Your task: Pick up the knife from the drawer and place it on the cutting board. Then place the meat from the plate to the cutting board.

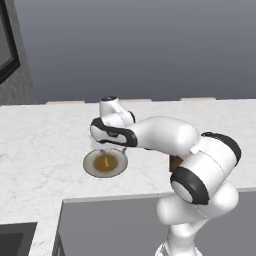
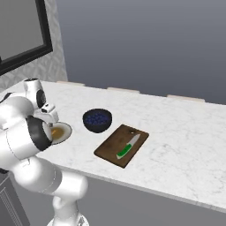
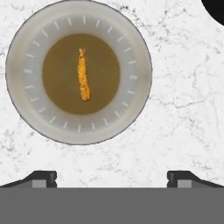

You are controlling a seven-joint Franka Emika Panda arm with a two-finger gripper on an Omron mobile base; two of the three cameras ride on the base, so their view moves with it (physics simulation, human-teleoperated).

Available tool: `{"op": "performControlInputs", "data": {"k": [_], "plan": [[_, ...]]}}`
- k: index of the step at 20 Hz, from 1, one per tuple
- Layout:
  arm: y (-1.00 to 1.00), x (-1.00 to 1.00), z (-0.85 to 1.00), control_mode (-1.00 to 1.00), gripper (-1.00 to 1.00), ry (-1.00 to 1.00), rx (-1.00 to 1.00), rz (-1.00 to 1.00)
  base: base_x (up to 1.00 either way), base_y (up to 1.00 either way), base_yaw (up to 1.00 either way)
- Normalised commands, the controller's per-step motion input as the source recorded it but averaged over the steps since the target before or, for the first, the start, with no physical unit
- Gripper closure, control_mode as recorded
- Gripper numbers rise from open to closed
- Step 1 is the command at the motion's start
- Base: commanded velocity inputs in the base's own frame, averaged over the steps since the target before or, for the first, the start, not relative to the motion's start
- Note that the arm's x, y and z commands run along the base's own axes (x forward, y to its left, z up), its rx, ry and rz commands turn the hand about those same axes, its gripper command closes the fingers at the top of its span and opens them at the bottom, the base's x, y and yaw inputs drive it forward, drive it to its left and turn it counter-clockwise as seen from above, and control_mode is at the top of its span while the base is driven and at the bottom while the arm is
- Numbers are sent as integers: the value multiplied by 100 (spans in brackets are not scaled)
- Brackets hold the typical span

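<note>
The round beige plate lies on the white marble counter with the meat, a narrow orange-brown strip, on its brownish centre. My gripper hovers over the plate's near side, open wide and holding nothing. From the left base view the hand hangs just above the plate and the meat. To the right, the dark-brown cutting board lies flat with the green-handled knife on it. My arm hides part of the plate. The drawer is out of view.
A dark bowl of blue contents stands between plate and board; its rim cuts into the hand view's corner. Bare marble counter spreads right of the board. A dark-framed window sits on the left wall.
</note>
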Motion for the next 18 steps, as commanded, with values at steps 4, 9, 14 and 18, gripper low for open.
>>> {"op": "performControlInputs", "data": {"k": [4, 9, 14, 18], "plan": [[5, 39, -36, -100, -100, 2, 0, 1, 0, 0, 0], [0, 38, -24, -100, -100, 9, 0, 0, 0, 0, 0], [11, 24, -30, -100, -100, 7, 0, 0, 0, 0, 0], [19, 38, -33, -100, -100, 6, 0, 0, 0, 0, 0]]}}
